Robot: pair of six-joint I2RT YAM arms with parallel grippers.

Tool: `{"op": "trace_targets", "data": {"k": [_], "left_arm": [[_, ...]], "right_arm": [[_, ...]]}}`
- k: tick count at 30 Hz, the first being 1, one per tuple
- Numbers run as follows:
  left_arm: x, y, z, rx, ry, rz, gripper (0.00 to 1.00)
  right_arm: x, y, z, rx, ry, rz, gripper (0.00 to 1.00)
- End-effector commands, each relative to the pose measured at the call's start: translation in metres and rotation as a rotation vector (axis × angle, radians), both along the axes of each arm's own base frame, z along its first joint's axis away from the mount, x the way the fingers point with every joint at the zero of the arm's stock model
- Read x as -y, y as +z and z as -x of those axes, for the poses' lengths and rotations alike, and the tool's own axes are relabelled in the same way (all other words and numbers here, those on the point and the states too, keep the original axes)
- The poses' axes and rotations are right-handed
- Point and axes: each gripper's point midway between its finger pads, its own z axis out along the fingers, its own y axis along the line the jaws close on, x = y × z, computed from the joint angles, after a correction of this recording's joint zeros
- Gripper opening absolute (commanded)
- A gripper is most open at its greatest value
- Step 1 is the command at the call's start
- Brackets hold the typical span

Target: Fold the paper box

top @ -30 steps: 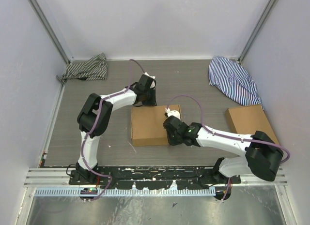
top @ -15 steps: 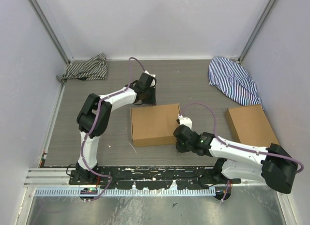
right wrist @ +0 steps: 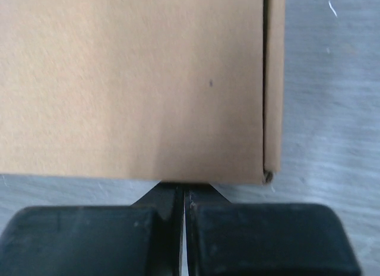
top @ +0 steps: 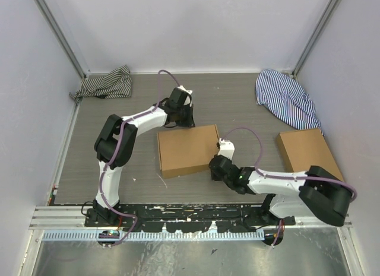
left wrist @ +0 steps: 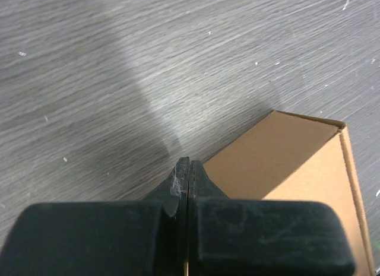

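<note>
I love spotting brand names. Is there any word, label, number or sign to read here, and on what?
None can be read. The paper box is plain brown; the other cardboard, the dark striped cloth and the blue striped cloth show no print.

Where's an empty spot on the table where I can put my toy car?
The biggest bare patch is at the back, between the dark striped cloth and the blue striped cloth. Another lies left of the left arm, by the wall. It's crowded around the paper box, where the left pincer and right pincer sit.
</note>
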Motion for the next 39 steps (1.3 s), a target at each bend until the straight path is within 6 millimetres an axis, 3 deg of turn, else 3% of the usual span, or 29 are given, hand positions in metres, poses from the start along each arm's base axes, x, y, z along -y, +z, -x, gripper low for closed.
{"op": "trace_targets", "data": {"k": [1, 7, 16, 20, 23, 26, 27, 30, 34, 36, 39], "left_arm": [[0.017, -0.017, 0.023, -0.077, -0.12, 0.066, 0.0], [0.023, -0.032, 0.042, -0.142, -0.185, 0.086, 0.0], [0.005, -0.029, 0.039, -0.107, -0.14, 0.018, 0.02], [-0.008, -0.007, 0.026, -0.046, -0.073, 0.0, 0.41], [-0.016, 0.016, 0.017, 0.01, -0.035, 0.003, 0.51], [-0.025, 0.042, 0.008, 0.073, -0.002, 0.001, 0.93], [-0.028, 0.051, 0.006, 0.093, 0.008, -0.002, 0.99], [-0.037, 0.083, 0.004, 0.156, 0.03, -0.008, 0.98], [-0.06, 0.123, 0.01, 0.253, 0.097, -0.024, 0.98], [-0.074, 0.147, 0.019, 0.306, 0.139, -0.014, 0.98], [-0.099, 0.159, 0.041, 0.339, 0.2, -0.007, 0.98]], "right_arm": [[-0.032, 0.026, -0.045, 0.202, -0.055, -0.118, 0.01], [-0.056, 0.026, -0.053, 0.211, -0.021, -0.135, 0.01], [-0.043, 0.041, -0.048, 0.166, -0.019, -0.034, 0.02], [-0.046, 0.057, -0.038, 0.163, 0.055, -0.045, 0.21], [-0.045, 0.078, -0.036, 0.188, 0.078, -0.061, 0.44], [-0.042, 0.108, -0.038, 0.236, 0.079, -0.073, 0.67], [-0.041, 0.118, -0.039, 0.254, 0.077, -0.08, 0.73], [-0.04, 0.147, -0.041, 0.3, 0.081, -0.104, 0.85], [-0.038, 0.175, -0.042, 0.342, 0.098, -0.113, 0.9], [-0.037, 0.184, -0.043, 0.355, 0.105, -0.088, 0.93], [-0.031, 0.19, -0.05, 0.368, 0.096, -0.013, 0.97]]}}
